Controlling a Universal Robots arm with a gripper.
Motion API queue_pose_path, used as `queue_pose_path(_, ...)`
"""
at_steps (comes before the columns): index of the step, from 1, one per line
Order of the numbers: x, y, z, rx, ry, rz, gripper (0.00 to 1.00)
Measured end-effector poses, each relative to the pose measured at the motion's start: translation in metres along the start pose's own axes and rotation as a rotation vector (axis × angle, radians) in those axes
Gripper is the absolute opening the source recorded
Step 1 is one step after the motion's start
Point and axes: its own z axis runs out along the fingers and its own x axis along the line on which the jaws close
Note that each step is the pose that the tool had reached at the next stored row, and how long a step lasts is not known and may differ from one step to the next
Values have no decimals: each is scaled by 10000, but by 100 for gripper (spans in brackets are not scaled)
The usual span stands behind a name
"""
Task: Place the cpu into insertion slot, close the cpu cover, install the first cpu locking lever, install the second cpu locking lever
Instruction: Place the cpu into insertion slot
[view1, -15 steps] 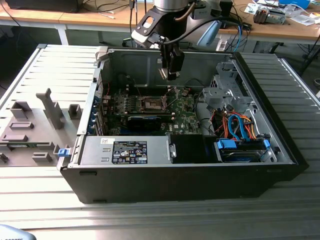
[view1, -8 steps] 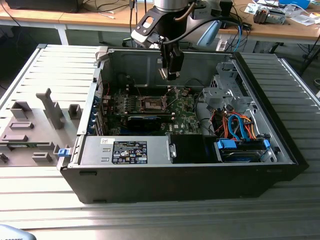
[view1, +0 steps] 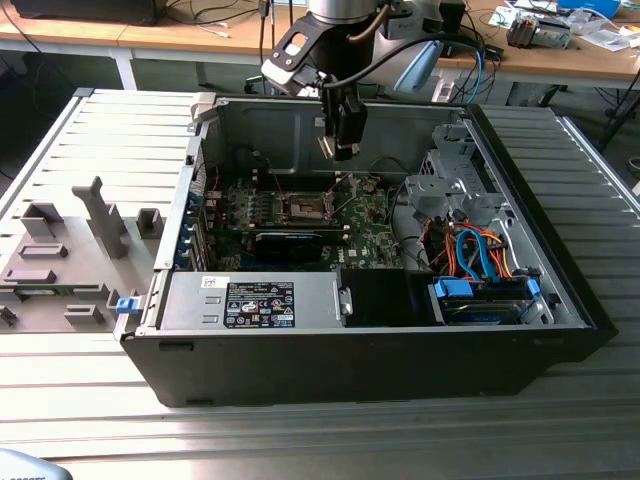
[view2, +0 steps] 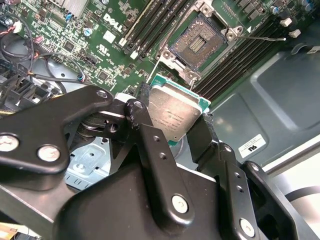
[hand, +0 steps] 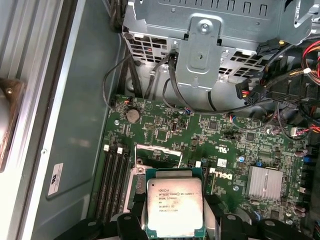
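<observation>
In the second wrist view, open insertion slot (view2: 199, 41) beyond the claw (view2: 171, 120), tight on the cpu (view2: 175, 111).

Exterior view overlooks case (view1: 350, 370); both wrist views share motherboard (hand: 200, 127).

Open computer case (view1: 380, 375) on slatted table (view1: 300, 440); grey fixture blocks (view1: 100, 215) near table edge, exterior view's left; orange cables (view1: 470, 250) inside case.

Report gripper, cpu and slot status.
Gripper shut on cpu, chip aloft, not yet seated. Insertion slot uncovered, empty. No obstruction seen between them.
</observation>
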Motion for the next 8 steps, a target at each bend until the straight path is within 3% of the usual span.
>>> queue_pose_path(8, 0, 0, 0, -4, -15, 167, 55)
